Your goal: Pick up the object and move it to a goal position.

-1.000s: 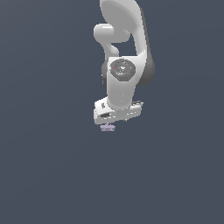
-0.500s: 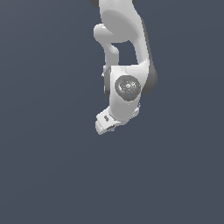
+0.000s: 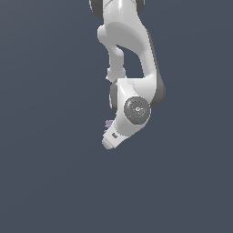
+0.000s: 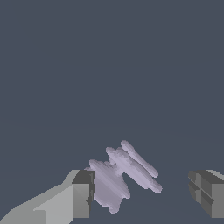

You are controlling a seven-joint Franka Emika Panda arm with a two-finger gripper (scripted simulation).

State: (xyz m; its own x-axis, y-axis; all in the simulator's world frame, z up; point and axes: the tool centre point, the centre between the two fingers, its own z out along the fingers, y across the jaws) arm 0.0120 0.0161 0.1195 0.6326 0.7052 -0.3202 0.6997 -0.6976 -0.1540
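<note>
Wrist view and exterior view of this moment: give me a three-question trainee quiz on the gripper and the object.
1. True or false: the gripper has its fingers spread wide apart.
2. What colour is the object?
A. pale purple
B. bright red
C. dark green
3. In the exterior view, which part hides most of the object?

Key:
1. True; the jaws stand open, with one finger close beside the object and the other well clear of it.
2. A.
3. The arm's wrist; only a small purple bit shows at its edge.
</note>
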